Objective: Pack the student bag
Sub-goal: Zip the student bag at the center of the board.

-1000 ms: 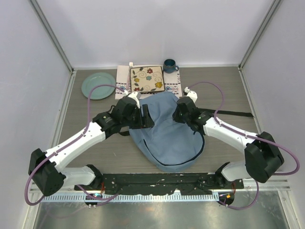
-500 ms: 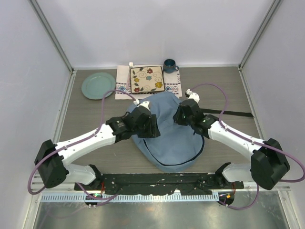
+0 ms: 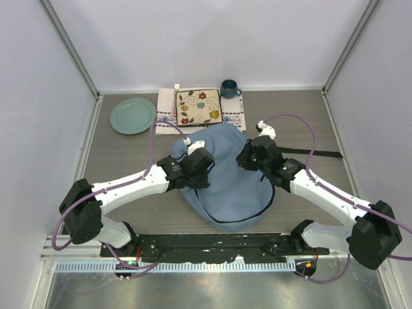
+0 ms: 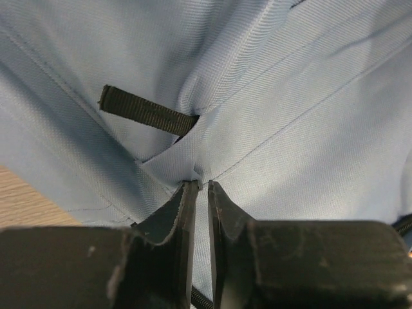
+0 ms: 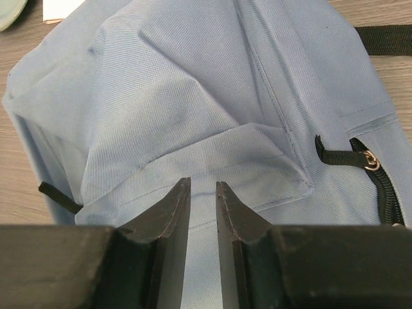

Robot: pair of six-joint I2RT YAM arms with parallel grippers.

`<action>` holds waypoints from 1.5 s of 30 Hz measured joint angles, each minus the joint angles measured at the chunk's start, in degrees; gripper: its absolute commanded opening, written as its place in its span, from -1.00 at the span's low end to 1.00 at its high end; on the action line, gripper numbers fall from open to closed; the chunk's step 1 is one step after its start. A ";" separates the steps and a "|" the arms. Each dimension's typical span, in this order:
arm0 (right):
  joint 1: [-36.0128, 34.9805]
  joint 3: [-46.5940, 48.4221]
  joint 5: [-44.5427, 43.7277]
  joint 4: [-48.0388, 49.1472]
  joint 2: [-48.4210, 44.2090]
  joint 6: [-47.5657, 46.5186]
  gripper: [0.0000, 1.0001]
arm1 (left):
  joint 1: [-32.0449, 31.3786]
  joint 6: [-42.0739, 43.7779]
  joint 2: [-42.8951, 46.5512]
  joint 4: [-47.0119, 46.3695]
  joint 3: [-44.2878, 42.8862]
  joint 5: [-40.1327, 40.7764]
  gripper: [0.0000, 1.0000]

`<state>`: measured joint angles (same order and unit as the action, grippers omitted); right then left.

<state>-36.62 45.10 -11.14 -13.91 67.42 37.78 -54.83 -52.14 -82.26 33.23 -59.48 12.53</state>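
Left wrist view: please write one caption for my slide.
Left gripper reaches for a fold of the student bag beside a dark strap tab.

The student bag (image 3: 228, 187) is light blue, with dark zipper lines (image 5: 388, 199) and black straps (image 3: 315, 153); the worktop (image 3: 122, 151) is grey-brown wood grain. The cloth mat (image 3: 235, 120) is white with red and blue embroidered borders. The square tile (image 3: 199, 106) is cream with dark swirls and red, yellow and blue flowers, the plate (image 3: 132, 115) pale teal, the mug (image 3: 228, 88) dark blue, and the arms (image 3: 129, 187) white with black joints and purple cables (image 3: 286, 115).
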 measured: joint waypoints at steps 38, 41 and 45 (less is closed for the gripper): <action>0.09 0.24 -0.11 -1.01 -1.64 0.31 -0.35 | 2.64 8.55 19.21 -11.28 10.93 -1.33 -1.00; 0.11 0.24 3.26 1.88 -2.82 0.31 -0.34 | 3.08 9.62 18.97 -12.55 10.93 -3.21 -1.00; -0.37 1.95 8.24 5.51 -1.46 0.24 -0.34 | 3.21 10.38 17.20 -12.61 10.93 -4.33 -0.49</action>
<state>-36.99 47.05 -2.90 -8.40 65.95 38.02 -51.62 -41.76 -65.06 20.62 -48.56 8.21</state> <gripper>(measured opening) 0.329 0.027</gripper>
